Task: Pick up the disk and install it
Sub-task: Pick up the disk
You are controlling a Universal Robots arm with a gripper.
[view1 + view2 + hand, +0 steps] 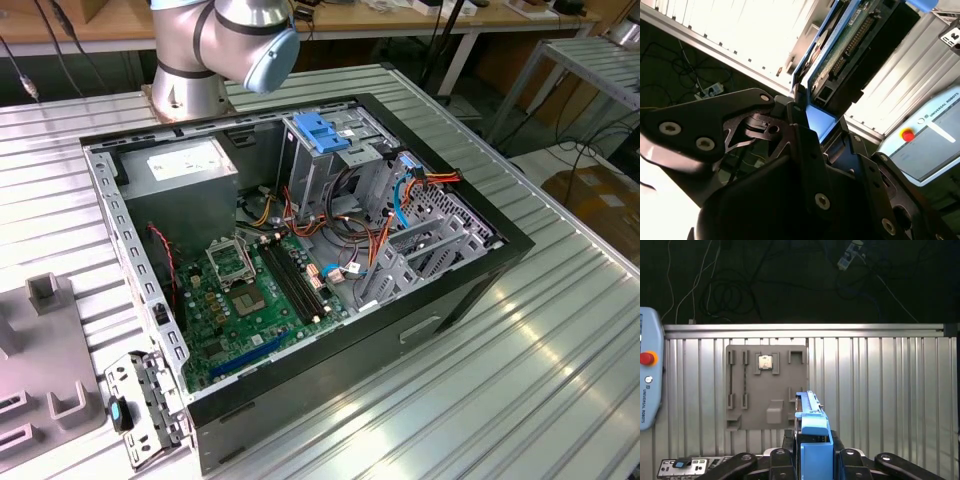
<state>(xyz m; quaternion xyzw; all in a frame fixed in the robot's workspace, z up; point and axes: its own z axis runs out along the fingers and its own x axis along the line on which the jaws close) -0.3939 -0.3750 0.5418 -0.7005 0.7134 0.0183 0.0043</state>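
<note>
My gripper (815, 460) is shut on the disk (809, 407), which shows edge-on in the first wrist view with a light-blue plastic rail between the black fingers (781, 458). It hangs high above the ribbed metal table. In the second wrist view the disk (850, 47) shows its green circuit-board side and blue edge, reaching away from the gripper (821, 121). The open computer case (470, 290) lies on the table in the exterior view, and the arm's base (200, 60) stands behind it.
Inside the case are a drive cage with a light-blue latch (322, 135), a grey power supply box (180, 165), the motherboard (250, 290) and loose cables (400, 195). A grey fixture plate (765, 390) lies on the table below me. A teach pendant (647, 380) lies beside it.
</note>
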